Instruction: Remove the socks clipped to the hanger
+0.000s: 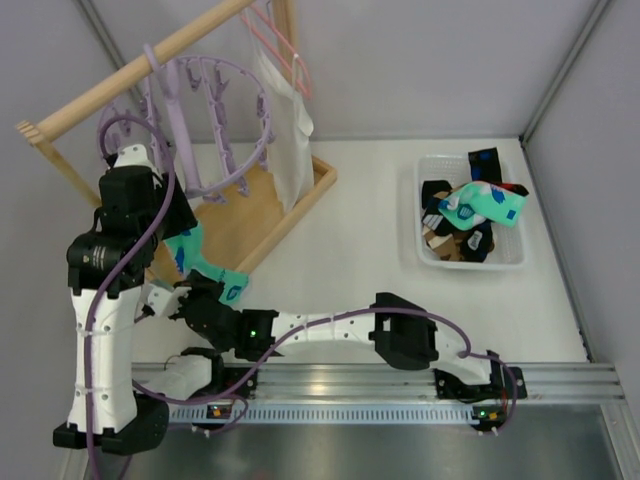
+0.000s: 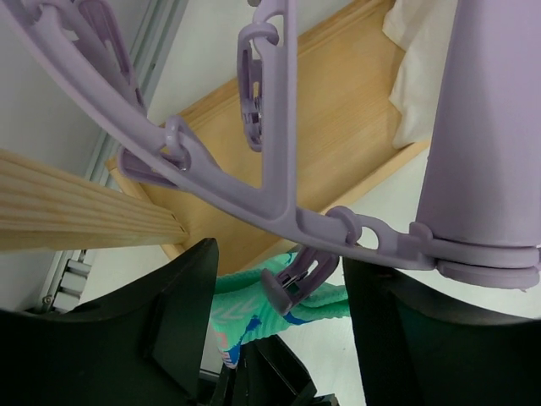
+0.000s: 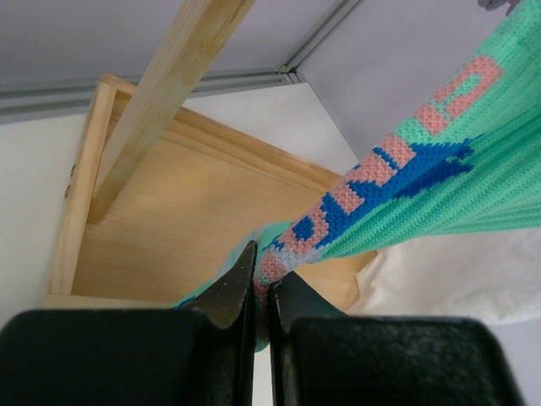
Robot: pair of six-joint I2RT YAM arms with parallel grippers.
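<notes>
One mint-green sock with blue and pink marks hangs from a clip of the lavender hanger, at its near-left rim. My left gripper is open, and its black fingers stand on either side of that clip, under the hanger's ring. In the top view the left gripper is just under the ring. My right gripper is shut on the sock's middle and holds it stretched taut. From above, the right gripper is reaching across to the left.
The hanger hangs from a wooden rail over a wooden tray base. A white cloth and a pink wire hanger hang from the same rail. A white basket at the right holds several socks.
</notes>
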